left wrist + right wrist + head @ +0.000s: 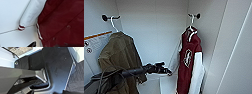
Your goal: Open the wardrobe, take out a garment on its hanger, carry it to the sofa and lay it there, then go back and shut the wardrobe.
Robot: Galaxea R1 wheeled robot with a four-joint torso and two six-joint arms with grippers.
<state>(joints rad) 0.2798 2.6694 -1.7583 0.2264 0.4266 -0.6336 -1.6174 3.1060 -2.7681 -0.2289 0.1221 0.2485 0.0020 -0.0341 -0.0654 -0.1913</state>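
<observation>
I am looking into the open wardrobe (156, 30), with its white walls all around. The garment (187, 65), a maroon jacket with white sleeves and a white chest emblem, hangs at the right on its thin white hanger (192, 22), whose hook sits over a dark peg. My left arm comes in from the left, and my left gripper (167, 71) is beside the garment's lower left edge, apart from it. The left wrist view shows the maroon front (60, 22) with snaps and a white sleeve (30, 13) with a striped cuff, close up.
An olive-brown jacket (119, 57) hangs at the left on its own white hanger (113, 23), just behind my left arm. A white door panel (239, 50) stands at the right. In the right wrist view my own dark body lies over grey carpet (77, 79).
</observation>
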